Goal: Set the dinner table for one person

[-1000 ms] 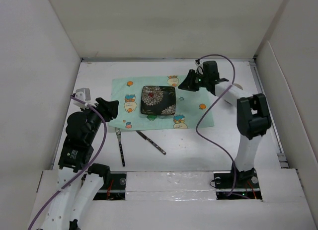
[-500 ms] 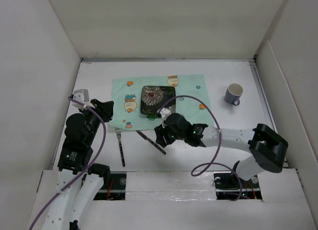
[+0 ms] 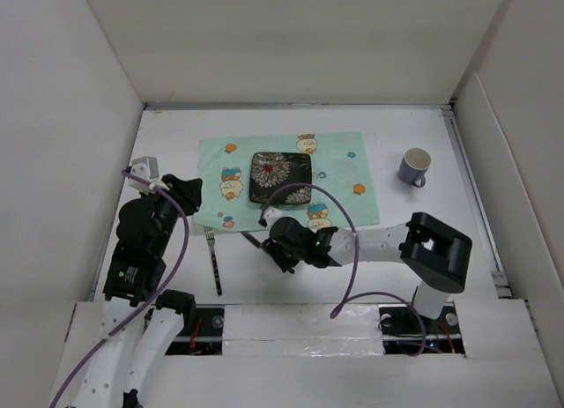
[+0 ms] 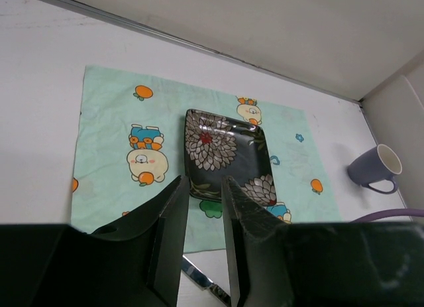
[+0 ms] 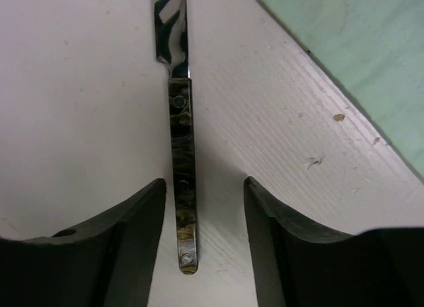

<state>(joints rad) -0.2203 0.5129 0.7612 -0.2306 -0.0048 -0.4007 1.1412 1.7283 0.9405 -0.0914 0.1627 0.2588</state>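
Bench (image 3: 176, 130), the matte white dinner surface walled by white panels, fills the top view from the arm bases to the far wall. It carries everything else.

A mint-green cartoon-print placemat (image 3: 344, 174) lies across the bench's middle. A dark square floral plate (image 3: 280, 177) sits on the placemat, left of its centre.

The right arm reaches leftward across the near part of the bench. Its right gripper (image 3: 280, 247) is low over a table knife (image 5: 180, 174), just beside the placemat's near edge. The right wrist view shows its fingers spread, one on each side of the knife's riveted handle. The handle lies flat and closer to the finger on the left of that view; whether it touches that finger I cannot tell.

The left gripper (image 4: 205, 184) is raised at the bench's left side, near the placemat's left end, pointing toward the plate. Its fingers are only narrowly parted, with nothing between them.

A grey-blue mug (image 3: 414, 167) stands upright on bare bench, right of the placemat. A fork (image 3: 214, 263) lies on the bench left of the knife, apart from it, below the placemat's near-left corner.
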